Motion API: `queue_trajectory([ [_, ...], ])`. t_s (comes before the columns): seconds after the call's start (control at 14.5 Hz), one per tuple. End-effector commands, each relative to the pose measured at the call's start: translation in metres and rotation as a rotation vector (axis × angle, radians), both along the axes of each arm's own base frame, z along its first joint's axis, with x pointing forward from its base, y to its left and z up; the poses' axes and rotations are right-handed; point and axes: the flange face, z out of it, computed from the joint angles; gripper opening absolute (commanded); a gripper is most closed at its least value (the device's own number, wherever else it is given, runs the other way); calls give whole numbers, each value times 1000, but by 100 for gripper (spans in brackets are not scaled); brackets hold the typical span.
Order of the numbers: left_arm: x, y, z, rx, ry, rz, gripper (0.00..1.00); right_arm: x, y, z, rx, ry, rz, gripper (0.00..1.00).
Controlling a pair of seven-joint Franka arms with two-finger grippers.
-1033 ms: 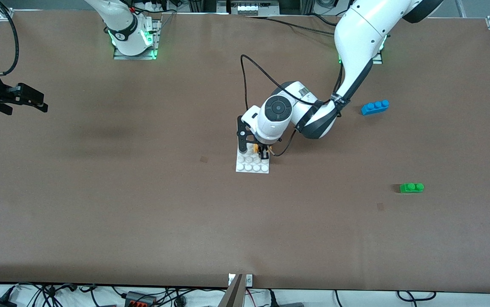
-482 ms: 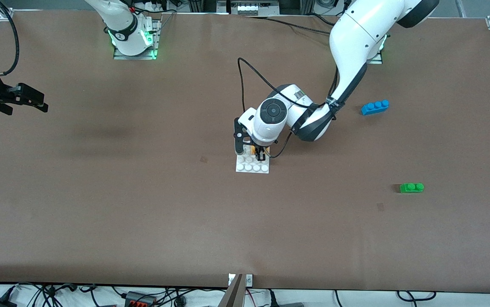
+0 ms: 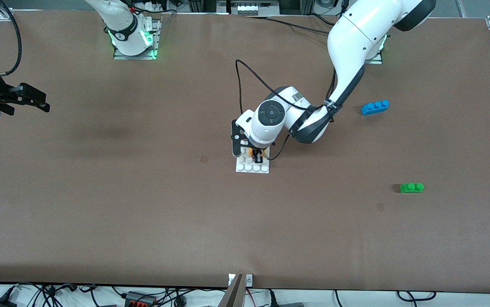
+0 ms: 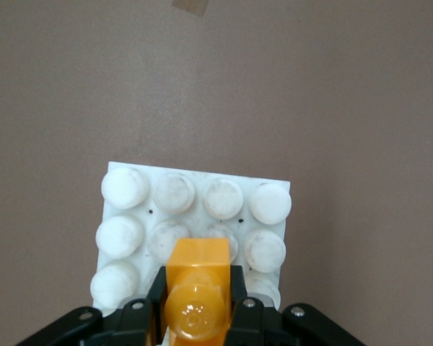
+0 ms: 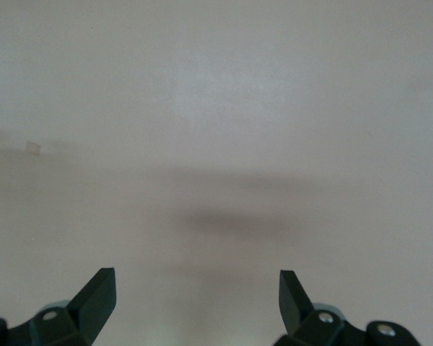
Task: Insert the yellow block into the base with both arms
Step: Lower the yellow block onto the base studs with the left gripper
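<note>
The left arm's black two-finger gripper [image 3: 257, 154] reaches from its base down to the middle of the brown table [image 3: 142, 204], where it is pinching the small orange-yellow plastic brick with round studs on top [image 4: 197, 285] between its two pads, one on each side of the brick. In the left wrist view the yellow block is over the flat white square plastic plate with a grid of round studs [image 4: 195, 216], above the rows of studs closest to the gripper; whether the block's underside already touches those studs cannot be told. In the front view the white base [image 3: 252, 164] lies flat on the table with the block [image 3: 251, 152] above its part farther from the front camera, while the row of studs nearest that camera is uncovered. The right arm's black gripper [image 3: 27, 99] waits above the table's edge at the right arm's end, well apart from the base, and the right wrist view shows its fingers [image 5: 94, 299] spread wide with nothing between them. A longer blue plastic brick with three studs [image 3: 375, 107] lies toward the left arm's end of the table, and a green plastic brick with two studs [image 3: 411, 187] lies nearer to the front camera than the blue one; both are well apart from the base.
</note>
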Motion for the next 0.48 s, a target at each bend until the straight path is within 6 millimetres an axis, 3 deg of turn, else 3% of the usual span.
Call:
queue_trajectory([
  [0.0,6,-9,0,28,-41,-14,2,0,2,3,3,6,10,100],
  [0.41,8,-7,-12,53,-55,-34,2,-1,2,4,3,4,10,100],
])
